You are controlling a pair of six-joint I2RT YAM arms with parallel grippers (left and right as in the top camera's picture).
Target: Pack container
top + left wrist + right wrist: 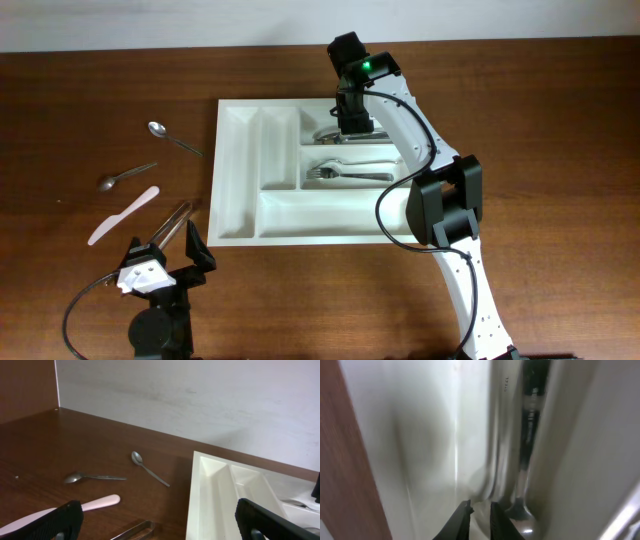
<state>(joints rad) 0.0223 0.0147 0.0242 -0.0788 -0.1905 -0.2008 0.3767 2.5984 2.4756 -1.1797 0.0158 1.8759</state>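
Observation:
The white cutlery tray (228, 170) lies at mid-table; its left end shows in the left wrist view (212, 490). My right gripper (352, 118) is low over the tray's far right compartment. In the right wrist view its fingers (480, 510) are nearly closed, with a steel utensil handle (502, 420) running out from between them. Another spoon (522, 510) lies in that compartment. A fork (345, 174) lies in the middle right compartment. My left gripper (165, 252) is open and empty near the front edge.
Left of the tray lie two metal spoons (175, 138) (125, 177), a pink plastic knife (125, 215) and metal tongs (172, 222). The left wrist view shows the spoons (150, 467) (92, 477), the knife (95, 505) and the tongs (135, 530).

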